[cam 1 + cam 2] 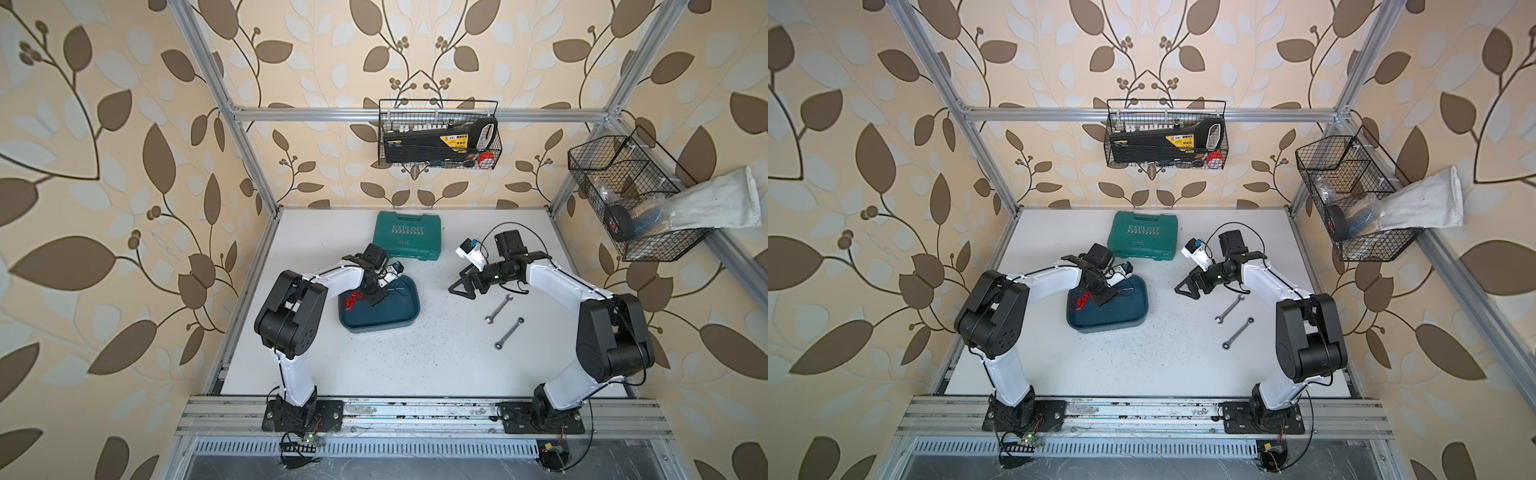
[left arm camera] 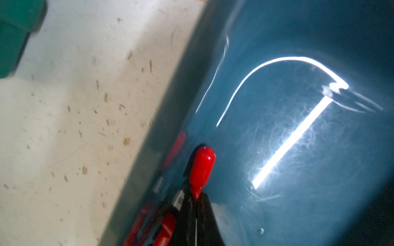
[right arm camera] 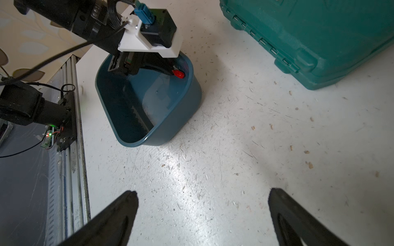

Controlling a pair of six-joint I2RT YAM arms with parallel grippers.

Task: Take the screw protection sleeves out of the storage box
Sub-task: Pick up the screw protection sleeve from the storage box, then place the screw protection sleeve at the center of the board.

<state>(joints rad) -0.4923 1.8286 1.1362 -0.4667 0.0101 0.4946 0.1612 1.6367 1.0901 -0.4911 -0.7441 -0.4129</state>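
1. Top views: the left tool point(image 1: 371, 296) is reaching into the shallow dark teal plastic storage box point(image 1: 399, 328) on the white table point(image 1: 374, 365), just beside the heap of tiny bright red plastic screw protection sleeves point(image 1: 352, 301). The right tool point(image 1: 457, 289) is hanging well apart, jaws wide, empty.
2. Left wrist: the left tool is clamping just the tip of the held sleeve point(image 2: 201, 168), and that thin pinch is risking a slip on lifting.
3. Right wrist: the held sleeve point(image 3: 178, 74) is sitting near the box wall, risking a snag.

- High overhead, both top views give us the whole bench point(image 1: 395, 365).
- Left wrist: we look closely into the storage box point(image 2: 298, 159).
- Right wrist: we see that box from farther off.
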